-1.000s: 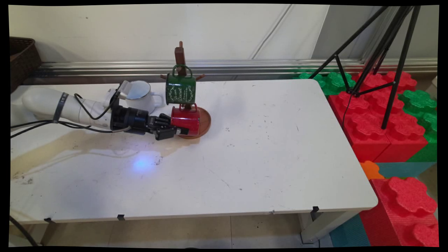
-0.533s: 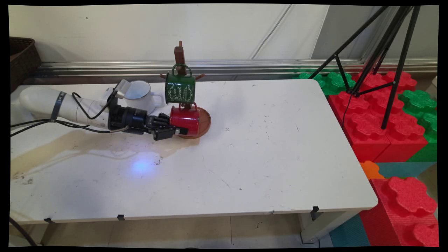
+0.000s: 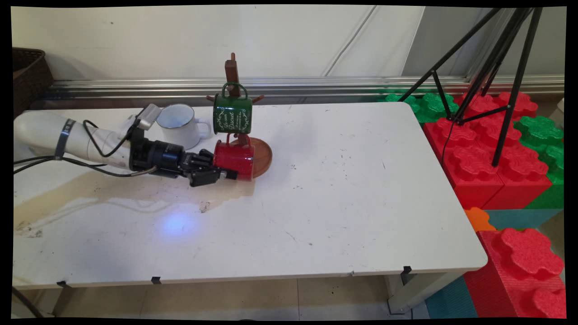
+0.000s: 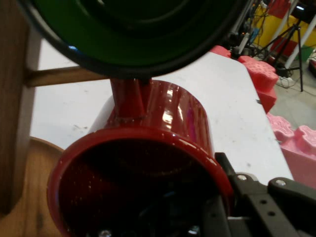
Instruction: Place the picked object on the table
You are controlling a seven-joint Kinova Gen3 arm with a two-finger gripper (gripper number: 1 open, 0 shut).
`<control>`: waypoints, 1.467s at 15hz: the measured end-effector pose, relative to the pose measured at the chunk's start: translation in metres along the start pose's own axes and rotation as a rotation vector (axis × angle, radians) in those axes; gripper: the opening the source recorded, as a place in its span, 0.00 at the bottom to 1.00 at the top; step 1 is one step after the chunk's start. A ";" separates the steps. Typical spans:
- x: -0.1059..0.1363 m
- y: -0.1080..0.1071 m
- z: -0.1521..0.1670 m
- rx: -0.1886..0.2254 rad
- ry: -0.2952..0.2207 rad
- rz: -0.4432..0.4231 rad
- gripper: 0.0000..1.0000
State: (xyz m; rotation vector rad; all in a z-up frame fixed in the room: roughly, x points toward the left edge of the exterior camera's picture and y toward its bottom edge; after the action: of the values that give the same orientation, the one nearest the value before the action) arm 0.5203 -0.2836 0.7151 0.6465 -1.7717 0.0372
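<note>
The gripper (image 3: 224,174) is clenched on the rim of the red mug (image 3: 234,156) at centre-left of the main view, beside the mug tree's wooden base (image 3: 262,155), below the hanging green mug (image 3: 232,113).

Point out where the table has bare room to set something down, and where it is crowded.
Bare: the table's whole right half, from the mug tree's base to the right edge, and the near strip along the front edge. Crowded: the centre-left, where the gripper grips the red mug beside the white mug, under the hanging green mug.
</note>
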 end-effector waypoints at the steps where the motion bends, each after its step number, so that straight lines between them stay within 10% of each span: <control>1: 0.000 0.003 -0.002 -0.007 -0.001 0.001 0.00; 11: -0.003 0.029 -0.033 -0.049 -0.041 0.032 0.00; 22: 0.006 0.037 -0.108 0.010 -0.121 0.152 0.00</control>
State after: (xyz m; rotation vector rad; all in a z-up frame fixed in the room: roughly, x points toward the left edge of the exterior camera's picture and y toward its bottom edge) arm 0.5986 -0.2171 0.7656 0.5294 -1.9362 0.1131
